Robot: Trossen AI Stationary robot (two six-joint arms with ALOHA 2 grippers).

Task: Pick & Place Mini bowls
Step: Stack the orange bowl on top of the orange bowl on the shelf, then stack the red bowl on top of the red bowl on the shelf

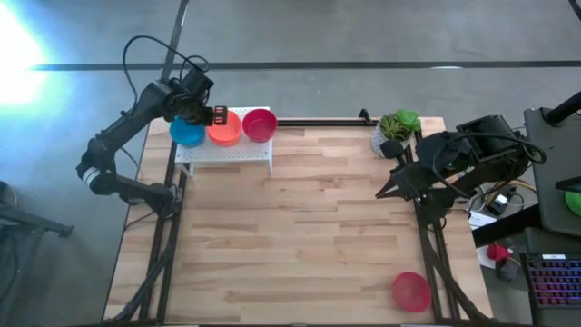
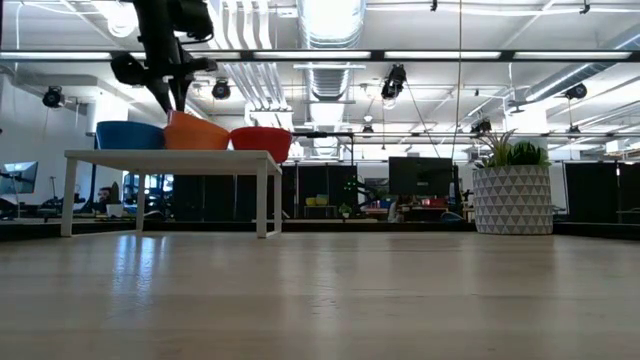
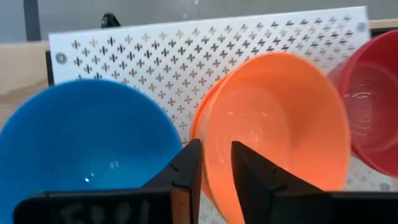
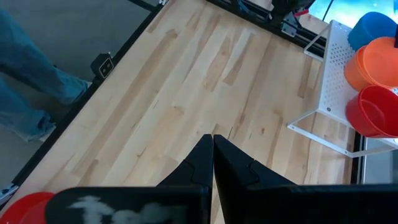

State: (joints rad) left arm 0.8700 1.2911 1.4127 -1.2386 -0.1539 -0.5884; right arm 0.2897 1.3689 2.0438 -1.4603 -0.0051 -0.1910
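Three mini bowls sit in a row on a white perforated shelf (image 1: 227, 154) at the table's far left: blue (image 1: 187, 133), orange (image 1: 224, 127) and red (image 1: 260, 124). My left gripper (image 1: 203, 115) stands over the gap between the blue and orange bowls, slightly open around the orange bowl's rim. In the low view the orange bowl (image 2: 197, 132) is tilted, its rim higher on the blue bowl's side. Another red bowl (image 1: 410, 291) rests on the table's near right corner. My right gripper (image 1: 381, 193) waits shut at the right edge, touching nothing. My left gripper (image 3: 216, 152) straddles the orange bowl's rim (image 3: 208, 134) on the side next to the blue bowl (image 3: 87, 143). One finger (image 3: 249, 174) is inside the bowl and one (image 3: 186, 168) is outside. The fingers point down from above. The bowl sits tilted, its bottom on or just above the shelf (image 3: 155, 56).
A white patterned pot with a green plant (image 1: 392, 134) stands at the far right of the table. The wooden table top (image 1: 300, 227) is bare between the shelf and the right arm. A person's legs in jeans (image 4: 31, 74) show beyond the table edge in the right wrist view.
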